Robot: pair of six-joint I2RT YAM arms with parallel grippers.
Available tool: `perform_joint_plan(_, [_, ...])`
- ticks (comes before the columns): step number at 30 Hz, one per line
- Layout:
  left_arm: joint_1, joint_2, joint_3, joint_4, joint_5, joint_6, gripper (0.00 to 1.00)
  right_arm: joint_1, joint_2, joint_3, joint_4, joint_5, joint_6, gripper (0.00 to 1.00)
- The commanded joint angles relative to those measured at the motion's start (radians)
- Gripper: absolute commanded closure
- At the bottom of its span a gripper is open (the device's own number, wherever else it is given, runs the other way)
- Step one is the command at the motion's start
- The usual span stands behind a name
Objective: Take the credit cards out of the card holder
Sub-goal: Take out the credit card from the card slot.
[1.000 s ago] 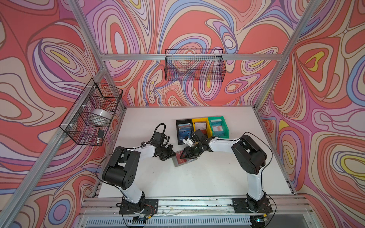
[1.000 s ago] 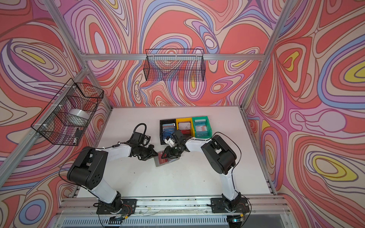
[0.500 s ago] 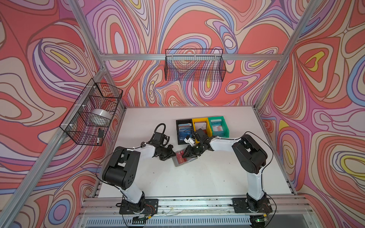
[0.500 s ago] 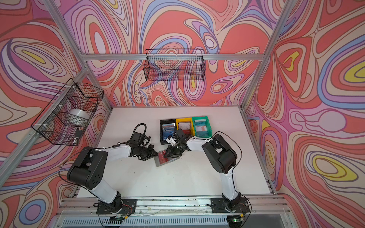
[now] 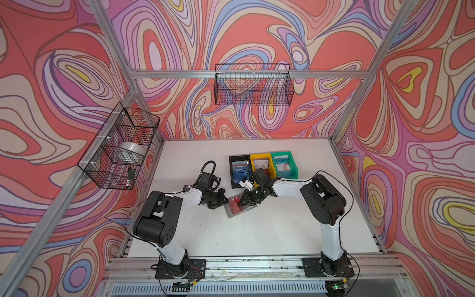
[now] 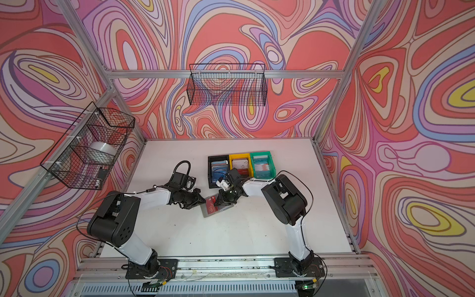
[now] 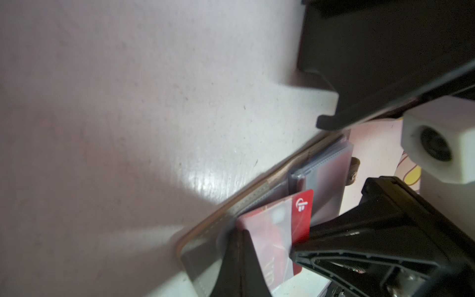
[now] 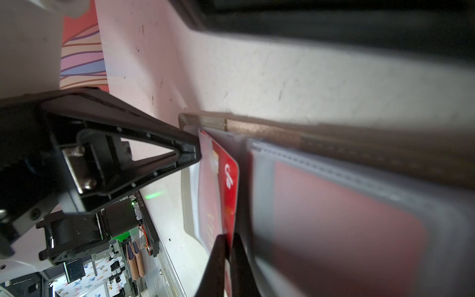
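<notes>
While the closed left end effector (image 8: 191,151) touches the grey card holder (image 8: 359,154) on the tabletop (image 5: 257,231), the right end effector (image 8: 228,239) pinches a red "VIP" credit card (image 6: 209,205).

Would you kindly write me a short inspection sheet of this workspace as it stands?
Surface: white tabletop, lightly speckled.
Job's things: grey open card holder lying flat; red plastic card partly out of its clear sleeve; second red card fully sleeved.
Clutter: black plastic bin, yellow plastic bin and green plastic bin in a row, cards inside.
Grippers: right gripper jaws shut on the red plastic card's edge; left gripper jaws shut, tip against the holder.
Cables: black cable loop above the left wrist.
Surroundings: back wire basket; side wire basket holding a silvery roll; swirl-patterned walls.
</notes>
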Motion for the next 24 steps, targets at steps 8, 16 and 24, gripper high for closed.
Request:
perform_joint_plan(8, [0.004,0.033,-0.037,-0.051,-0.049,0.012,1.00,-0.005,-0.018,-0.024,0.015,0.015,-0.006,1.00])
perform_joint_plan(16, [0.005,0.031,-0.038,-0.054,-0.052,0.014,1.00,-0.008,-0.051,-0.032,0.012,0.021,-0.006,1.00])
perform_joint_plan(24, [0.006,0.035,-0.037,-0.052,-0.045,0.014,1.00,-0.017,-0.082,-0.029,-0.016,0.026,-0.026,1.00])
